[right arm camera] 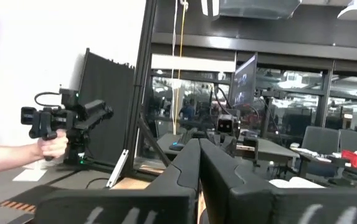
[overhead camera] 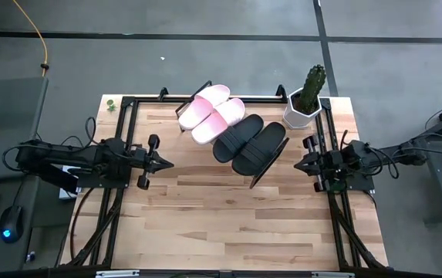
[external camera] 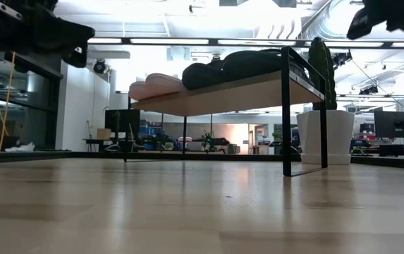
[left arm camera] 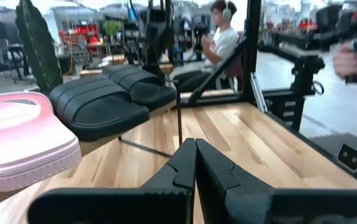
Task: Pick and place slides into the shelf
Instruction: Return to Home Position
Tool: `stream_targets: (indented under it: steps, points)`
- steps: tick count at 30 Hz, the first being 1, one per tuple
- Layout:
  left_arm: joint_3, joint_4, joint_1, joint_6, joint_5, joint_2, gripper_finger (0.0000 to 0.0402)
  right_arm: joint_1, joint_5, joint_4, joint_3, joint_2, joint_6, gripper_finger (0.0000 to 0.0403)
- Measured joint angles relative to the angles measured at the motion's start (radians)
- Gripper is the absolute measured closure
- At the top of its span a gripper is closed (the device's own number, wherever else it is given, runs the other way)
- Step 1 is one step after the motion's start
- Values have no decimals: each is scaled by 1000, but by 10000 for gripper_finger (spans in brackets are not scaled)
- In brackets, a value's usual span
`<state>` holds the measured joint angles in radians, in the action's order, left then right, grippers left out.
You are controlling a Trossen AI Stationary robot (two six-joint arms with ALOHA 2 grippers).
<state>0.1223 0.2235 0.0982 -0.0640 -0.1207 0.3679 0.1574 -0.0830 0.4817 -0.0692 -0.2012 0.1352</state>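
Note:
Two pink slides (overhead camera: 211, 113) and two black slides (overhead camera: 249, 144) lie side by side on the shelf's slanted wooden board (external camera: 237, 90), which stands on a thin black frame (external camera: 286, 113) at the table's far middle. In the left wrist view the pink slides (left arm camera: 22, 140) and black slides (left arm camera: 100, 102) show close ahead. My left gripper (overhead camera: 168, 164) is shut and empty, left of the shelf, pointing at it. My right gripper (overhead camera: 298, 164) is shut and empty at the table's right side; its fingertips (right arm camera: 198, 144) point up into the room.
A white pot with a cactus (overhead camera: 305, 100) stands right of the shelf at the far right. Bare wooden tabletop (overhead camera: 228, 224) lies near the front. A seated person (left arm camera: 225, 37) and a person's hand with a handle (right arm camera: 50, 146) show beyond the table.

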Motion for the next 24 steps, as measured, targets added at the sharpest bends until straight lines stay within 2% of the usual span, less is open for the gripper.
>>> stream_targets:
  steps: [3, 12, 24]
  points:
    - [-40, 20, 0, 12, 1, -56, 401, 0, 1, 97, 59, 0, -1, 402]
    - [-114, -7, 0, 27, 13, -204, 401, 0, 7, 102, 59, 0, 4, 402]
    - [-114, -32, 0, 22, 28, -228, 401, 0, 33, 23, 60, 0, -24, 402]
